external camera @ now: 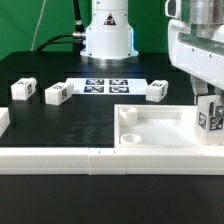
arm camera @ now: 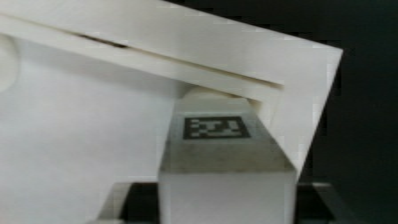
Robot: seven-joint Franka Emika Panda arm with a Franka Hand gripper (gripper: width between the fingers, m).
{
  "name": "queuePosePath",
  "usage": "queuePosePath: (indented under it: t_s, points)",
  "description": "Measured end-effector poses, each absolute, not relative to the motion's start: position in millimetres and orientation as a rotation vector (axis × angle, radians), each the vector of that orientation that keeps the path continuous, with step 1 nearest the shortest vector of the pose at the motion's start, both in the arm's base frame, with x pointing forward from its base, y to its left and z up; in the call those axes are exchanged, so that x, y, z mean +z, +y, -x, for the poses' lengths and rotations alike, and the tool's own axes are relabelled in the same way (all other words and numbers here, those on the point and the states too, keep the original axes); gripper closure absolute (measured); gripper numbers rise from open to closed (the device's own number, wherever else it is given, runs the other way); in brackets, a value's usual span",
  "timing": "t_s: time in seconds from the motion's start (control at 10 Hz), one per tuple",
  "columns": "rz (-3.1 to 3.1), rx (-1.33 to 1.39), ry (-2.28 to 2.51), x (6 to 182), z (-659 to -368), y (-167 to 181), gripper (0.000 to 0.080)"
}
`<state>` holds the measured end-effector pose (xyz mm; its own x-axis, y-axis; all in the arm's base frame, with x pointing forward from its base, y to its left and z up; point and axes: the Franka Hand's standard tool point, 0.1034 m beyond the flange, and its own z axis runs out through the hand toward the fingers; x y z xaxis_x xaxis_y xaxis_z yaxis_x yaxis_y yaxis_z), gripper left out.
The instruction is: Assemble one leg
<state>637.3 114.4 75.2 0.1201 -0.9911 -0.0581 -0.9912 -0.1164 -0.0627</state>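
Note:
My gripper (external camera: 207,100) is at the exterior view's right, shut on a leg (external camera: 210,120), a white post with a black-and-white tag. It holds the leg upright at the right end of the large white tray-like part (external camera: 160,128). In the wrist view the leg (arm camera: 222,165) fills the space between my jaws, its tag facing the camera, and its far end meets the tray's raised edge (arm camera: 160,55). I cannot tell whether it is seated in a hole. My gripper (arm camera: 222,208) shows only as dark fingers either side of the leg.
Three loose legs lie on the black table: two at the left (external camera: 23,90) (external camera: 57,94) and one right of centre (external camera: 157,90). The marker board (external camera: 105,85) lies in front of the arm's base. A white rail (external camera: 90,160) runs along the near edge.

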Motion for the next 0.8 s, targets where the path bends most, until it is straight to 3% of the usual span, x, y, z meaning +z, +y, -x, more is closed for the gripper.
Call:
queuePosePath:
  t_s: [0.4,0.8]
  points:
    - [1.843,0.043,2.419,75.5,-637.3,115.2,0.0507]
    - [1.723,0.067,2.498,74.8,-636.7,118.4,0.0507]
